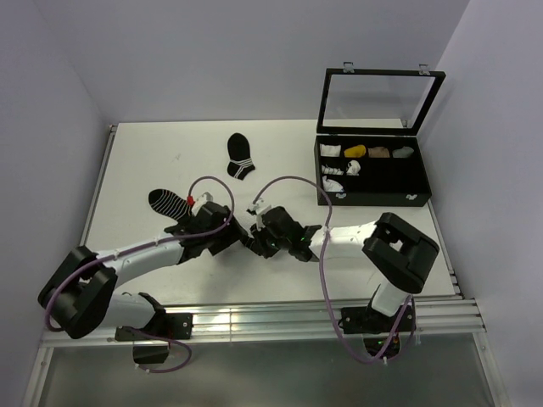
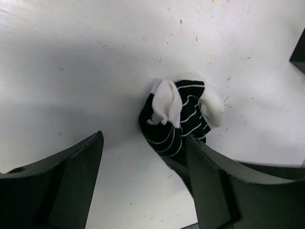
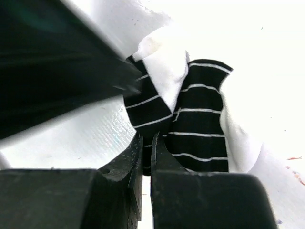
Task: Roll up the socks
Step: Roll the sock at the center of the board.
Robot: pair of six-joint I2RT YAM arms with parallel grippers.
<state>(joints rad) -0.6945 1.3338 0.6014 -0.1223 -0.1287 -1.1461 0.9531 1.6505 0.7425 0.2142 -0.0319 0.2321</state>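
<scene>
Item: the socks (image 2: 178, 114), a bunched black-and-white bundle on the table (image 2: 71, 57) between both arms; right gripper (image 3: 145, 143) pinched tight on its edge, left gripper (image 2: 143, 143) spread wide and empty; we judge rolling half-done, next wanting a left-side grip to tighten.

**Rolled socks largely masked by 2 grippers**

In the right wrist view, a blurred black mass (image 3: 57, 57) up-left of the socks (image 3: 190, 119) covers their left side. The pressed-together fingers of the right gripper (image 3: 146, 140) hide their lower edge.

In the left wrist view, a finger (image 2: 209, 181) of the left gripper (image 2: 143, 140) cuts off the bottom of the socks (image 2: 178, 114). Far right of the socks, a dark shape (image 2: 299, 47) is clipped by the frame edge.

From the top camera, both grippers crowd over the socks, so almost nothing of them shows. Left of the socks, the left arm hides 1 end of a striped sock (image 1: 165, 201). Far right of the socks, the items inside the box (image 1: 373, 200) are too small to identify.
</scene>
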